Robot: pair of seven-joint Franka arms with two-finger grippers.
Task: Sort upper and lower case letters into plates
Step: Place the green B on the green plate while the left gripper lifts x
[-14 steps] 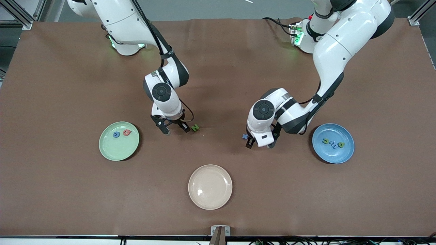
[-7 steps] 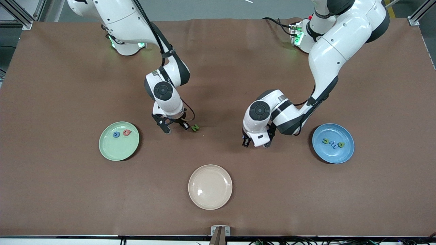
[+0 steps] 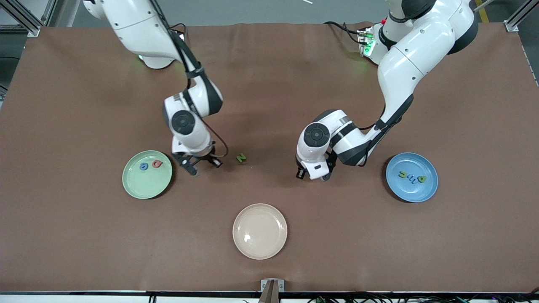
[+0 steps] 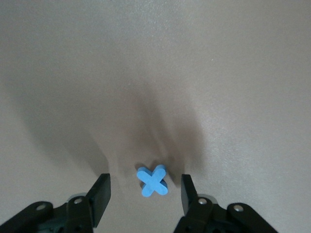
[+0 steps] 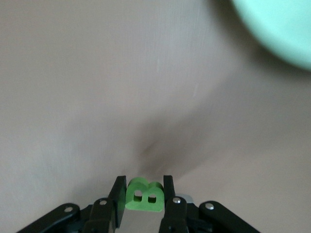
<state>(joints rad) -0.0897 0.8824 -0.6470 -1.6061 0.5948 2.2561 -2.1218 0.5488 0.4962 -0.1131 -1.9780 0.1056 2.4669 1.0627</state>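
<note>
A brown tabletop (image 3: 84, 235) carries three round plates. Nearest the front camera, midway along the tabletop, is an empty cream-beige plate (image 3: 260, 231). Farther from the camera, toward the right arm's end, is the pale mint green plate (image 3: 147, 174), holding a blue letter (image 3: 144, 166) and a red letter (image 3: 157, 164) side by side. Toward the left arm's end, about as far from the camera, is the sky blue plate (image 3: 412, 177), holding three small letters (image 3: 412, 177) in green and blue. Between these two plates, a green letter N (image 3: 241, 158) lies flat on the bare tabletop. The right end effector (image 3: 201, 164) hangs over the tabletop just beside the mint green plate, its fingers clenched on a green letter B (image 5: 144, 196) held upright between them. The left end effector (image 3: 312, 174) is low over the tabletop between the N and the sky blue plate, its fingers spread apart on either side of a blue letter x (image 4: 153, 180) that lies flat, with neither finger touching it.
</note>
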